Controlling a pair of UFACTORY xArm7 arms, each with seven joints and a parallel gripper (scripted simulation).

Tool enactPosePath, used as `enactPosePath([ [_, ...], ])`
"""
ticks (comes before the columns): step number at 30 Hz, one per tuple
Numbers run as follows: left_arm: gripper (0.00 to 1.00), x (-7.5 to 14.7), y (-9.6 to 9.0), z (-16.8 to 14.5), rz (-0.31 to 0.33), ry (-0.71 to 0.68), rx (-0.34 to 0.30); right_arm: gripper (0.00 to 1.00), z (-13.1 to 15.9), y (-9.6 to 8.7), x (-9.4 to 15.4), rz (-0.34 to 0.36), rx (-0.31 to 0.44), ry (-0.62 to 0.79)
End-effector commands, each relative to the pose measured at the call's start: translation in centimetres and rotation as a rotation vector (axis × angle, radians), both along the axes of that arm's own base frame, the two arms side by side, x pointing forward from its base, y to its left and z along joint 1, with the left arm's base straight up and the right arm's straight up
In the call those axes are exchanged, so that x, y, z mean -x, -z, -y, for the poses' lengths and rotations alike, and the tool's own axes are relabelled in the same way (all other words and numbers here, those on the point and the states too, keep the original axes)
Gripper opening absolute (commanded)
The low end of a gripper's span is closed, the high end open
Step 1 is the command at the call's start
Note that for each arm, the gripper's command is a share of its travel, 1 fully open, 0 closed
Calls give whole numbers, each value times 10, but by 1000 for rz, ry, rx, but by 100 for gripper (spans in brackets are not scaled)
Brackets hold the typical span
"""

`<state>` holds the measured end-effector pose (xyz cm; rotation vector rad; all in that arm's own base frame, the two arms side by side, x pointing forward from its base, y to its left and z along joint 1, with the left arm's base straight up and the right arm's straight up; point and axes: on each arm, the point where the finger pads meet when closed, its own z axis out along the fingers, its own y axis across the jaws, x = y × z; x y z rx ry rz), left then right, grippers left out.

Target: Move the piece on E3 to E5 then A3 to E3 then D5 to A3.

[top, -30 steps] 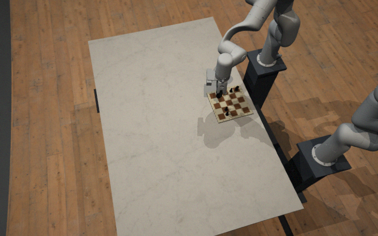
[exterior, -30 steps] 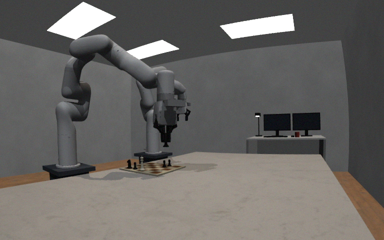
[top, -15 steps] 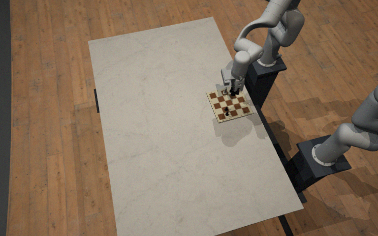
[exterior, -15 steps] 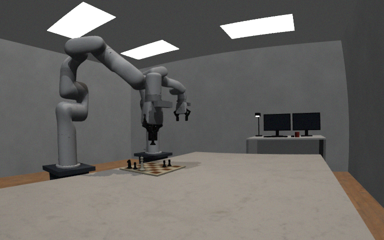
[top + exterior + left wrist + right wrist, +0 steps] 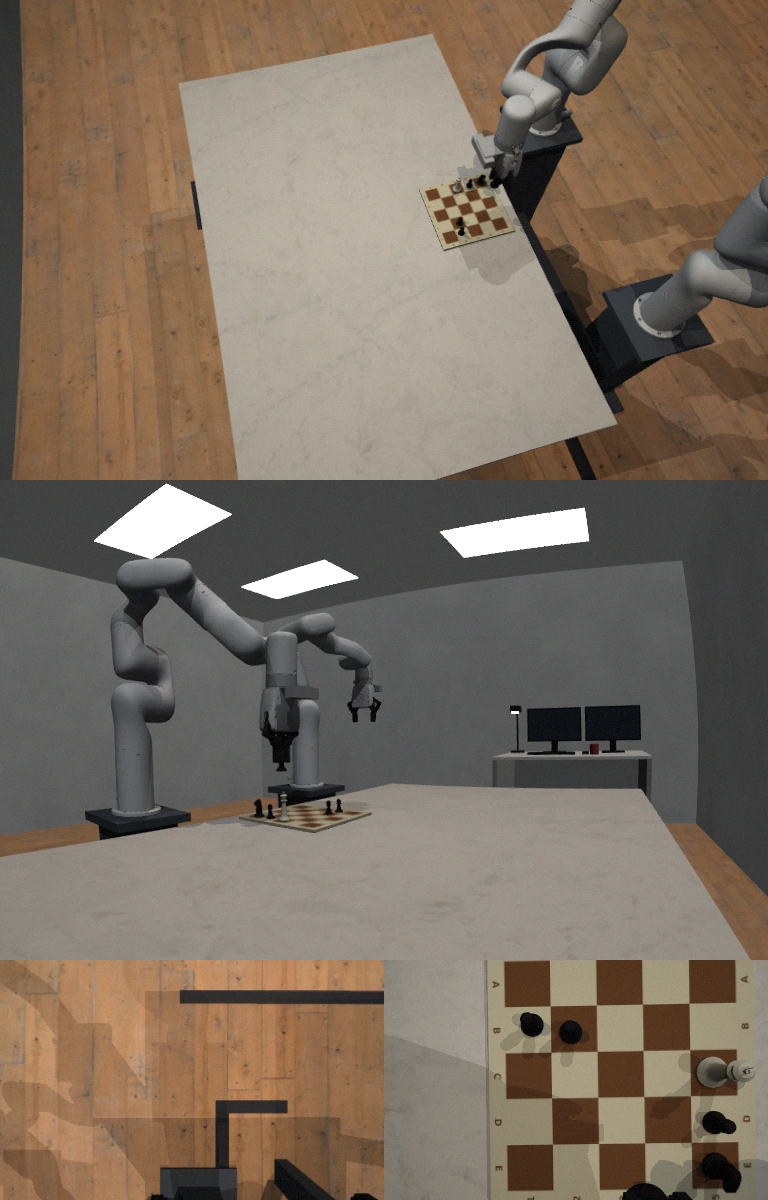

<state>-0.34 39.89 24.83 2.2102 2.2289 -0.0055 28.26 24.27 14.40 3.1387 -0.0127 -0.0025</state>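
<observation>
My right gripper (image 5: 495, 178) (image 5: 280, 756) is shut on a black piece (image 5: 280, 767) (image 5: 644, 1193), its base pointing down, well above the E side of the board (image 5: 508, 228) (image 5: 362, 815) (image 5: 496, 1100). The held piece's type is unclear. A black knight (image 5: 481, 179) (image 5: 258, 808) (image 5: 715, 1166) stands on E5 and a black pawn (image 5: 469, 183) (image 5: 270, 812) (image 5: 714, 1122) on D5. Squares E3 (image 5: 622, 1167) and A3 (image 5: 619, 982) show no piece. My left gripper (image 5: 363, 716) (image 5: 260, 1196) is open and empty, far from the board.
A tall white piece (image 5: 457, 185) (image 5: 283, 810) (image 5: 711, 1072) stands on C5, beside D5. Two black pieces stand side by side, one on B1 (image 5: 461, 231) (image 5: 532, 1025) and one on B2 (image 5: 459, 221) (image 5: 570, 1032). The board lies near the table's edge by the right arm's base.
</observation>
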Motion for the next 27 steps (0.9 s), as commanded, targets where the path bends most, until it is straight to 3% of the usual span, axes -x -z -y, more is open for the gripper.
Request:
enactPosePath([
  [1, 100, 0, -2, -1, 1, 0, -4, 0, 0, -2, 2, 5, -6, -5],
  [9, 100, 0, -2, -1, 1, 0, -4, 0, 0, 0, 2, 5, -6, -5],
  [18, 100, 0, -2, -1, 1, 0, -4, 0, 0, 19, 2, 4, -5, -6],
  [27, 100, 0, -2, -1, 1, 0, -4, 0, 0, 61, 3, 4, -4, -6],
])
